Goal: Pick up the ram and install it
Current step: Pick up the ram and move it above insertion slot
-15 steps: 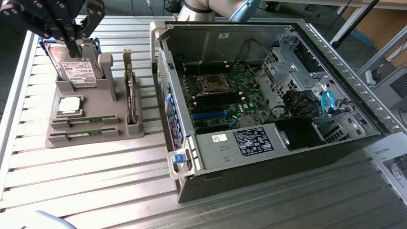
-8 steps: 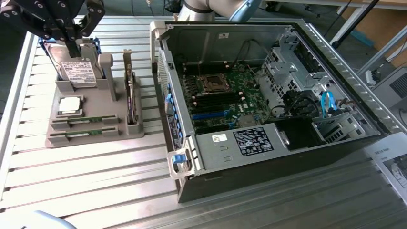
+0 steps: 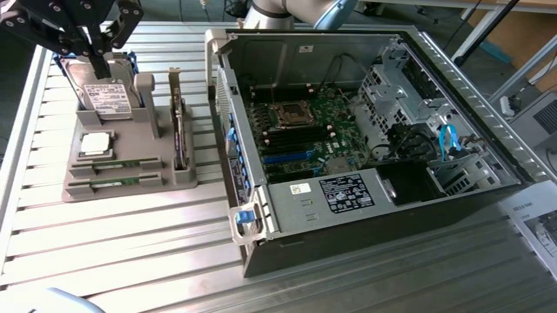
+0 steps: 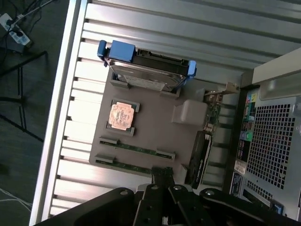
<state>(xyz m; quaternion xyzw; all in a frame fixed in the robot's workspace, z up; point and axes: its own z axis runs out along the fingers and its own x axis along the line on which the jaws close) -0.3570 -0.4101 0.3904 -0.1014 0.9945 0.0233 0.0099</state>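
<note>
Two green ram sticks (image 3: 115,165) (image 3: 113,183) lie side by side in slots at the front of a grey holder (image 3: 130,147); the wrist view shows them too (image 4: 136,149) (image 4: 130,165). My black gripper (image 3: 104,70) hangs high over the back of the holder, above the hard drive (image 3: 109,96), well clear of the ram. Its fingers (image 4: 162,173) are shut together with nothing between them. The open computer case (image 3: 366,130) stands at the exterior view's right, and its motherboard (image 3: 301,134) lies exposed.
On the holder also sit a square silver processor (image 3: 96,143) and an upright dark expansion card (image 3: 180,127). A slatted metal table (image 3: 130,248) carries everything. Cables and a drive cage (image 3: 452,150) crowd the far side of the case. A paper sheet (image 3: 539,225) lies at the right edge.
</note>
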